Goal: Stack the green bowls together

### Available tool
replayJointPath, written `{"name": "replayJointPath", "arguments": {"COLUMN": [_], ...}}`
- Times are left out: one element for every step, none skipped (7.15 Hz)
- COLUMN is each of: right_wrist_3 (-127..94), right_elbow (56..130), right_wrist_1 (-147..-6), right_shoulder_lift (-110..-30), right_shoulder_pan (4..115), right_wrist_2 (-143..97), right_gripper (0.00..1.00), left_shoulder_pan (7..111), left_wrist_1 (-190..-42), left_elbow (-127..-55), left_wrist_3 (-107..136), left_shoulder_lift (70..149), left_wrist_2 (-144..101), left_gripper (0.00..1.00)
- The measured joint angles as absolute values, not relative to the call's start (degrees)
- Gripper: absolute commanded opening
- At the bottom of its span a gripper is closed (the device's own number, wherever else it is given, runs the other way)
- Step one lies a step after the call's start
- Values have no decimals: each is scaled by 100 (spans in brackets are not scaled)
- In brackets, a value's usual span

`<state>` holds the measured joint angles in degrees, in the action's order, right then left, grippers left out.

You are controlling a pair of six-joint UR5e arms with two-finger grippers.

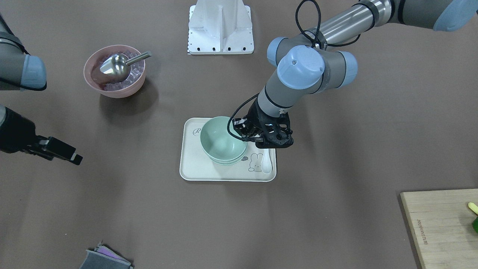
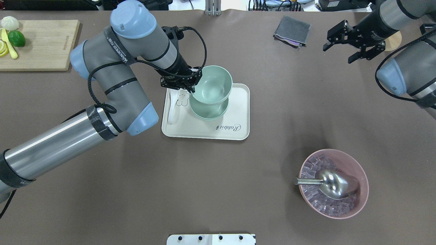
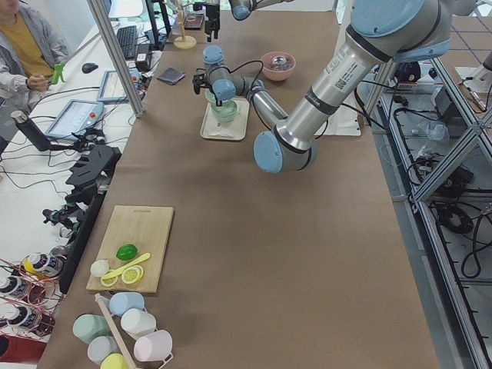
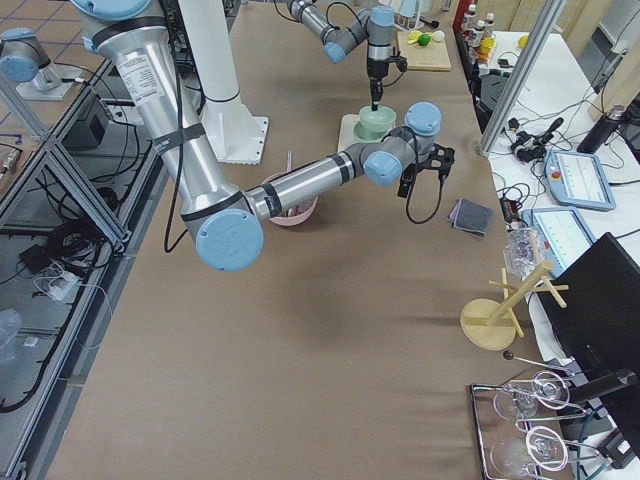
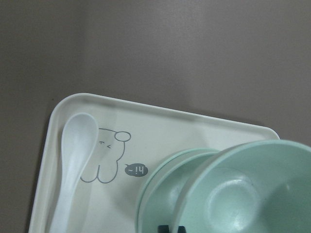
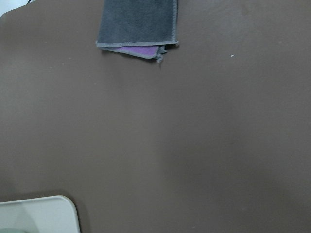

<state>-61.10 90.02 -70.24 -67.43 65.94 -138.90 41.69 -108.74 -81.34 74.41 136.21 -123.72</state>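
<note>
Robotics lab, plainly: aluminium-profile framing (image 3: pixel 421 157), loose cabling (image 3: pixel 461 221) on the floor, tablet (image 3: pixel 74 119) beside the brown worktop (image 3: pixel 292 261), an operator (image 3: pixel 23 46) at the edge.

Green bowls (image 2: pixel 212 89): smooth plastic, matt, with only a soft sheen inside. Tray (image 2: pixel 204 131): cream plastic, smooth, faintly shiny. Spoon (image 5: pixel 73 160): white and glossy. Pink bowl (image 2: pixel 362 194): smooth, dull plastic. Scoop (image 2: pixel 335 183): polished metal, mirror bright. Cubes (image 2: pixel 316 200): clear and glassy. Cloth (image 6: pixel 136 22): grey napped fabric, purple underneath. Board (image 2: pixel 44 44): pale matt wood with visible grain. Table (image 2: pixel 238 177): brown matt covering. Left arm (image 2: pixel 51 149): brushed metal tube, matt grey and blue casings.
</note>
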Motion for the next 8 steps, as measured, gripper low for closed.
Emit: {"name": "replayJointPath", "arguments": {"right_wrist_3": [-5869, -5775, -5742, -5728, -5700, -5653, -5622, -5607], "right_elbow": [8995, 8986, 8976, 8970, 8967, 8967, 8973, 8985], "right_wrist_1": [-7028, -7038, -7055, -7062, -7065, -7066, -7066, -7066], "right_shoulder_lift": [-6853, -6892, -6903, -6908, -6921, -6936, -6950, -6969], "right_shoulder_pan": [6660, 6676, 6681, 6698, 6734, 6767, 6798, 6839], "right_wrist_2": [-13880, -13856, -13838, -13824, -13819, -13817, -13820, -13832], "right_gripper": [100, 100, 100, 100, 100, 100, 100, 100], "left_shoulder_pan": [4110, 4095, 4104, 4114, 4118, 4116, 4108, 4106], "left_wrist_1": [-10876, -10875, -10870, -10864, -10861, -10865, -10879, -10907], "left_elbow": [-8125, -8156, -8185, -8261, -8429, -8561, -8612, -8628], "left_wrist_3": [7461, 7455, 7432, 7417, 7412, 7415, 7427, 7435], "left_shoulder_lift": [13643, 13634, 13608, 13532, 13368, 13243, 13200, 13189], "left_wrist_2": [-12340, -12335, -12344, -12361, -12373, -12366, -12348, -12340], "left_gripper": [0, 0, 0, 0, 0, 0, 0, 0]}}
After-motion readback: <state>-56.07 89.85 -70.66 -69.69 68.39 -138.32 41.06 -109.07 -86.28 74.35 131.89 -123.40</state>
